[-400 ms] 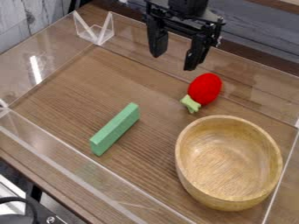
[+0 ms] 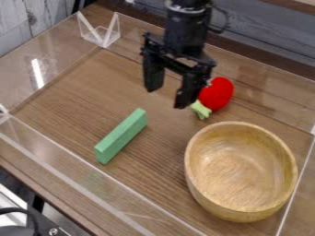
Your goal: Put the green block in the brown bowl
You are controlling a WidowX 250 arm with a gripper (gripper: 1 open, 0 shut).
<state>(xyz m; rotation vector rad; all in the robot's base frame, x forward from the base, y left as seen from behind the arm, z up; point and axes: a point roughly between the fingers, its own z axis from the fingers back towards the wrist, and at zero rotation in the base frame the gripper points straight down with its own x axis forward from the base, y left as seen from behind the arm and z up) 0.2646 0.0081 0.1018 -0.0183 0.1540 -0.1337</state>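
Gripper point(image 2: 170, 88) wide open, empty; beside red strawberry toy.

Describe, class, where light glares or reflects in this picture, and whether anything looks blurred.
Camera view: pale glare streaks the clear plastic wall at upper left; soft sheen on the brown bowl rim; the green block and open gripper look reasonably sharp, with only faint shadows on the wooden table.

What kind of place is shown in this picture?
Probably a robot test bench: a wooden table fenced by clear plastic walls, with one gripper over toy props, a green block and a brown bowl.
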